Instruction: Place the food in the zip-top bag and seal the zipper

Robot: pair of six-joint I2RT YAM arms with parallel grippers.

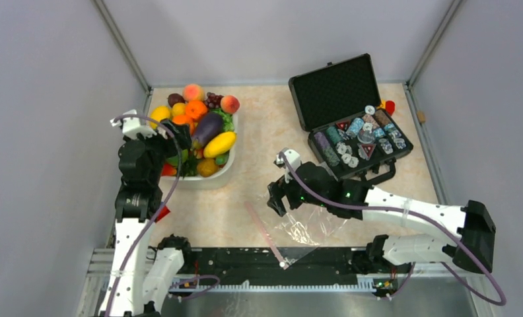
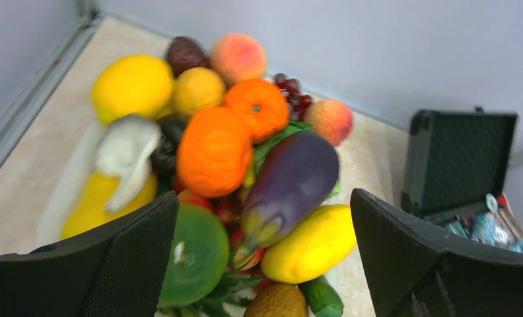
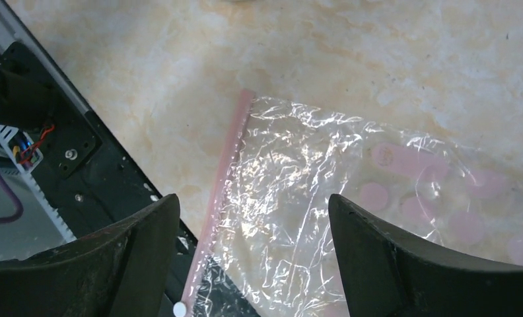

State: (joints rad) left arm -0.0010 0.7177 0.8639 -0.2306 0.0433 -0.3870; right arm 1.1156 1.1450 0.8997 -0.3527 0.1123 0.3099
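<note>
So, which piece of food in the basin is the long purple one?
The eggplant, lying beside the yellow mango; the plum is dark too, but small and round.

a beige marbled table point(image 1: 259, 145) carries, among other things, a white basin point(image 1: 209, 179) heaped with toy produce point(image 1: 207, 129) at back left, an open black case point(image 1: 335, 89) at back right, and the clear zip-top bag point(image 1: 308, 228) flat at the near edge, its pink zipper point(image 1: 265, 231) reaching over the black rail point(image 1: 245, 261).
</note>
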